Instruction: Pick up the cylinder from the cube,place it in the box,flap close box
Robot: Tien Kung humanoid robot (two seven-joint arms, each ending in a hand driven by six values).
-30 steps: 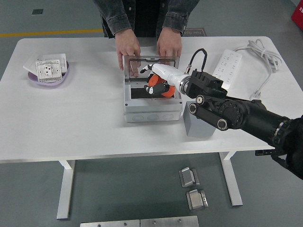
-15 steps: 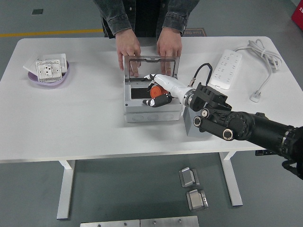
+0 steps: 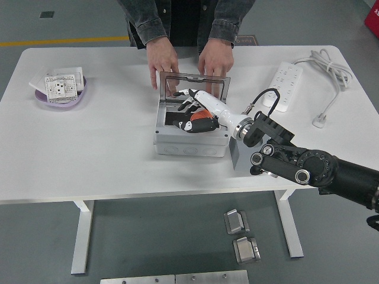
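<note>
Since a second ago the right hand (image 3: 190, 116) has risen slightly, the arm shifting toward the near edge, and the box has skewed a little. Cylinder (image 3: 205, 117) moved with it, now inside the box opening, just an orange patch showing under the fingers.

Cylinder handling, judged: small, rigid, likely light plastic, smooth sides so it may slip; best held across its round side, as it is now. Not fragile by the look of it.

Hand: fingers stretched out past the cylinder, a clear gap between thumb and dark fingertips. Whether the cylinder already rests on the box floor cannot be told, since the hand hides it.

Lid (image 3: 190, 89) stands upright at the far side of the box. Person's hands: one (image 3: 163, 66) touching the lid's far-left corner, the other (image 3: 214, 62) at its far-right corner, seemingly steadying it.

Cube (image 3: 237, 155) sits just right of the box, mostly hidden under the forearm, nothing on it. Left arm out of view.

Release not yet done; lid not yet flapped shut.
</note>
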